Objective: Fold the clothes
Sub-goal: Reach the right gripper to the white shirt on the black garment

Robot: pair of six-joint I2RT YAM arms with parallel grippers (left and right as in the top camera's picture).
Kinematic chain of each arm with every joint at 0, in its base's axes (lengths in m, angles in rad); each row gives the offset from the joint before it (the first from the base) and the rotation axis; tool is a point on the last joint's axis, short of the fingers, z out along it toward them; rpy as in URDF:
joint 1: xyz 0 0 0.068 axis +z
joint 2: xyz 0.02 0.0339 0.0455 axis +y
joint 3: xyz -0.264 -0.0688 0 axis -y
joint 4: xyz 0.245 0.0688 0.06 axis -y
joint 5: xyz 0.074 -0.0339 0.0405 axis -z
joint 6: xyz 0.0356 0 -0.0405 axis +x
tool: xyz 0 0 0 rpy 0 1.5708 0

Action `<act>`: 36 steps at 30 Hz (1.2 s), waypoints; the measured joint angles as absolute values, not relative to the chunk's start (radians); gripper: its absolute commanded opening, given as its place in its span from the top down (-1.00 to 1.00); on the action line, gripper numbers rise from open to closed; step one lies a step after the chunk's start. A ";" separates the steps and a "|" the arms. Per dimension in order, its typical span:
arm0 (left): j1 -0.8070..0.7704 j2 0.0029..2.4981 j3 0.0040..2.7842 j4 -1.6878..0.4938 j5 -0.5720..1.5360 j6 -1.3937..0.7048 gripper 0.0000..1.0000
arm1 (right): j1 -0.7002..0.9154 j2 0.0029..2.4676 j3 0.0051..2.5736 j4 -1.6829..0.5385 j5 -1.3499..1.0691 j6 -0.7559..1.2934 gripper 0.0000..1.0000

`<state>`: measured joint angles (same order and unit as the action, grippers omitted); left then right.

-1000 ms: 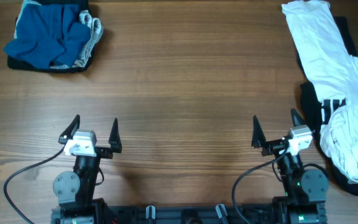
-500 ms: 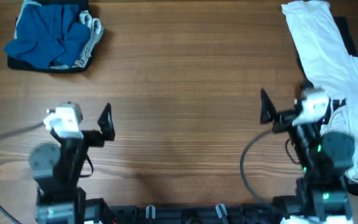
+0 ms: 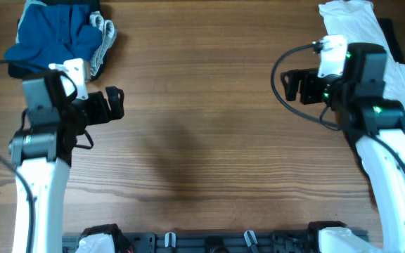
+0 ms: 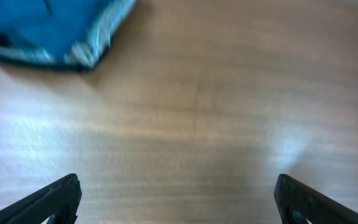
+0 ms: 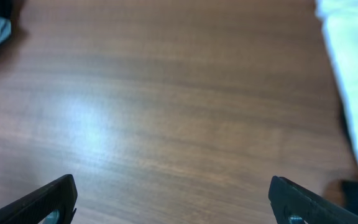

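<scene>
Jaws spread wide, nothing held.
Left gripper (image 4: 179, 202) and right gripper (image 5: 173, 199) hover over the table (image 3: 202, 105); farther, the blue pile (image 3: 51, 42) lies at left, the white T-shirt (image 3: 361, 42) at right: soft, limp, light, probably best pinched at a hem.

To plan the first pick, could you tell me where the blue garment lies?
In the overhead view the blue garment lies bunched at the far left corner of the table, just beyond the left gripper.

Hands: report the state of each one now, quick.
Left hand: open, holding nothing.
Right hand: open, holding nothing.
</scene>
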<state>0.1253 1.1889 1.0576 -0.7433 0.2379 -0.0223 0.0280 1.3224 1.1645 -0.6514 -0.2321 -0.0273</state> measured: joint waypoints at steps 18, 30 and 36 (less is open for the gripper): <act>0.125 1.412 1.058 -0.770 0.392 -0.025 -0.99 | -0.201 1.454 1.166 -0.759 0.004 0.300 -0.88; 0.125 1.412 1.058 -0.770 0.392 -0.025 -0.99 | -0.595 1.638 1.168 -0.530 0.084 0.329 -0.65; 0.125 1.412 1.058 -0.770 0.395 -0.025 -0.99 | -0.597 1.731 1.172 -0.703 0.083 0.421 -0.65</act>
<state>0.1253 1.4120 1.0580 -0.7696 0.3950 -0.0254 -0.5968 1.7309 1.1725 -0.7033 0.0834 0.4213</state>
